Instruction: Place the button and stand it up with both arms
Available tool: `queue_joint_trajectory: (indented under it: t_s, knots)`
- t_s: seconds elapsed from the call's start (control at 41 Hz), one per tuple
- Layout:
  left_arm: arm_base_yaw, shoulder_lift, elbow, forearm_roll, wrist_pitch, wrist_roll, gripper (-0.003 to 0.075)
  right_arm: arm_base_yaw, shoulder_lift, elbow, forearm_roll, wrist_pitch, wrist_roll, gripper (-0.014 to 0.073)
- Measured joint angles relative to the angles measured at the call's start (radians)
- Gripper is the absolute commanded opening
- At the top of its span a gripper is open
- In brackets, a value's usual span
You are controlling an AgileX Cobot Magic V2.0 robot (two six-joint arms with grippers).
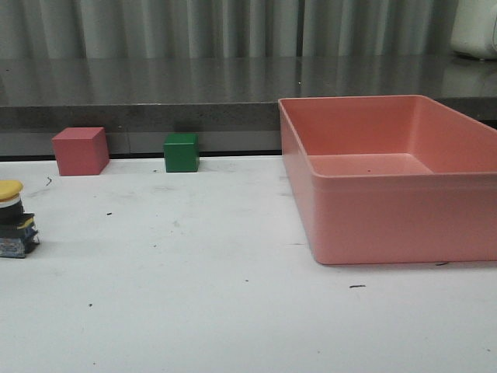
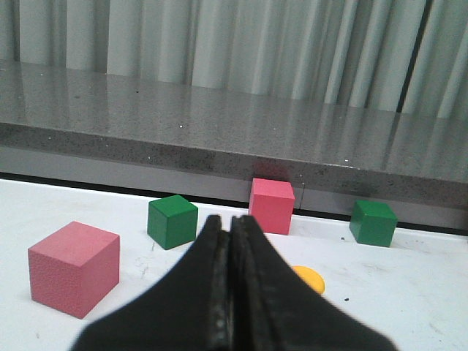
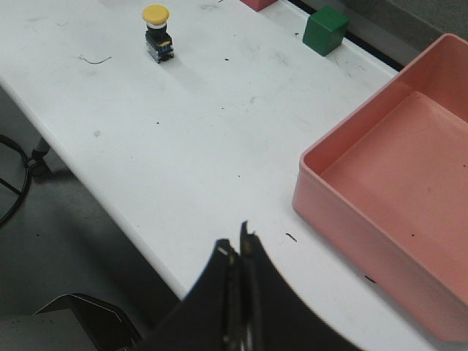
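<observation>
- Button [image 1: 14, 218] stands upright near the left edge of the white worktop [image 1: 194, 295], its yellow cap on top and the blocky black base with bluish contacts touching the surface.
- Nothing grips or touches it; in the right wrist view it [image 3: 157, 33] stands alone, well apart from that gripper.
- Right gripper [image 3: 240, 252] is clenched with nothing between its fingers and hangs over the worktop's near edge, between the button's side and the pink bin [image 3: 395, 183].
- Left gripper [image 2: 230, 241] is also clenched and holds nothing; a sliver of yellow cap [image 2: 308, 278] shows just past its fingertips.
- Pink cube [image 1: 80, 151] and green cube [image 1: 181, 152] sit along the far edge, apart from each other and from the button.
- Left wrist view shows a further pink cube [image 2: 74, 268] and green cube [image 2: 373, 222] on the worktop.
- Pink bin [image 1: 373, 210] occupies the right side of the worktop.
</observation>
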Motion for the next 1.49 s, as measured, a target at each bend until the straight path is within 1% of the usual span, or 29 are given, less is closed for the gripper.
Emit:
queue_joint_trajectory:
  t_s: [0.366, 0.464, 0.562, 0.781, 0.903, 1.05, 1.27, 1.489]
  knots:
    - [0.0, 0.0, 0.0, 0.0, 0.0, 0.0, -0.002, 0.0, -0.002, 0.002, 0.0, -0.002, 0.0, -0.0068]
    - [0.0, 0.0, 0.0, 0.0, 0.0, 0.0, -0.002, -0.028, -0.021, 0.029, 0.004, -0.019, 0.0, -0.0068]
    - [0.0, 0.0, 0.0, 0.0, 0.0, 0.0, -0.002, -0.122, -0.069, 0.095, 0.025, -0.103, 0.0, -0.0068]
    - [0.0, 0.0, 0.0, 0.0, 0.0, 0.0, -0.002, -0.388, -0.271, 0.376, 0.045, -0.438, 0.0, -0.0068]
    - [0.0, 0.0, 0.0, 0.0, 0.0, 0.0, -0.002, -0.501, -0.395, 0.537, 0.048, -0.597, 0.0, -0.0068]
    - [0.0, 0.0, 0.0, 0.0, 0.0, 0.0, -0.002, -0.616, -0.53, 0.69, 0.05, -0.713, 0.0, -0.0068]
    - [0.0, 0.0, 0.0, 0.0, 0.0, 0.0, -0.002, -0.718, -0.655, 0.827, 0.052, -0.77, 0.0, -0.0068]
    - [0.0, 0.0, 0.0, 0.0, 0.0, 0.0, -0.002, -0.738, -0.663, 0.914, 0.052, -0.859, 0.0, -0.0068]
